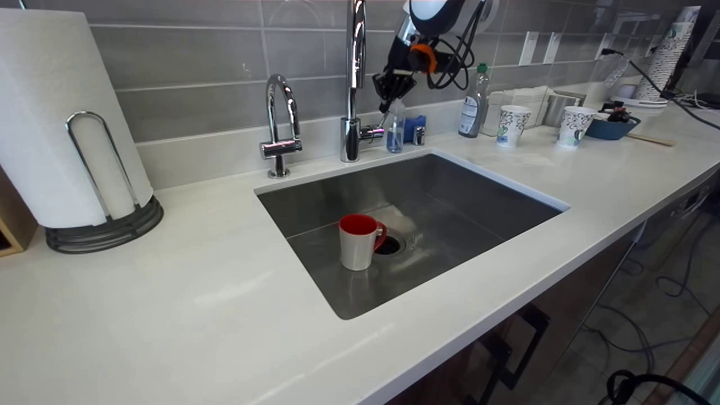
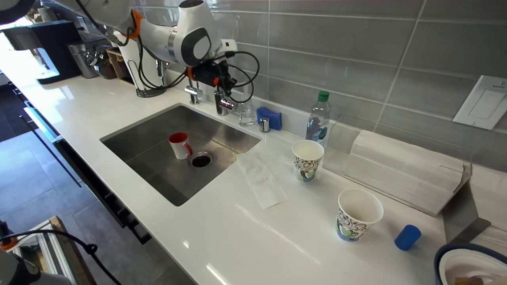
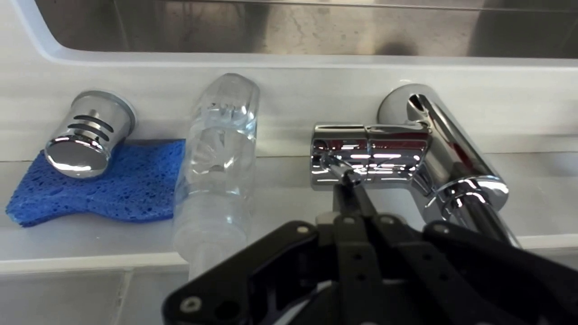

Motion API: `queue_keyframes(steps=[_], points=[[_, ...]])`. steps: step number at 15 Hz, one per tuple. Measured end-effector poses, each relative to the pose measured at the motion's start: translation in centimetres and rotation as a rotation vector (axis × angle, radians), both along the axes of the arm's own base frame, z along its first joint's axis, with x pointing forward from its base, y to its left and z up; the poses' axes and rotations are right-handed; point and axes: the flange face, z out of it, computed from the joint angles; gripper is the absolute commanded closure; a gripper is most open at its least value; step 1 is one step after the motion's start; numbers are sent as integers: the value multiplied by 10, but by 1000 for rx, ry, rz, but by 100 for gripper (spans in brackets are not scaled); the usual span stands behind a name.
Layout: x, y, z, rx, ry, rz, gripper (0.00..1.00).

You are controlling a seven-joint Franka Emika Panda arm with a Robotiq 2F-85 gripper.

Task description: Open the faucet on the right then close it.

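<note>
The tall chrome faucet (image 1: 352,101) stands behind the sink, its straight neck running out of the top of an exterior view. In an exterior view its base (image 2: 220,103) shows, with the arm hiding much of the neck. In the wrist view its body (image 3: 445,135) carries a side barrel (image 3: 393,153) with a thin lever (image 3: 336,167). My gripper (image 3: 353,192) is shut, its fingertips together at the lever's free end. They look in contact with it; I cannot tell whether the lever is pinched. The gripper also shows in an exterior view (image 1: 385,107), above the lever.
A short gooseneck faucet (image 1: 279,126) stands beside the tall one. A clear bottle (image 3: 221,153), a blue sponge (image 3: 117,180) and a chrome cap (image 3: 88,135) are close to the lever. A red-and-white mug (image 1: 355,247) stands in the sink (image 1: 461,225). Paper cups (image 2: 307,158) stand beyond.
</note>
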Motion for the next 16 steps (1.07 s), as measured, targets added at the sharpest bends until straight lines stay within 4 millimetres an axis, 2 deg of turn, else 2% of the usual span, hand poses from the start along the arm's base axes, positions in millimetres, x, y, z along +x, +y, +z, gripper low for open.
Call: queue_keyframes(steps=[16], points=[[-6, 5, -8, -13, 98, 10, 100]])
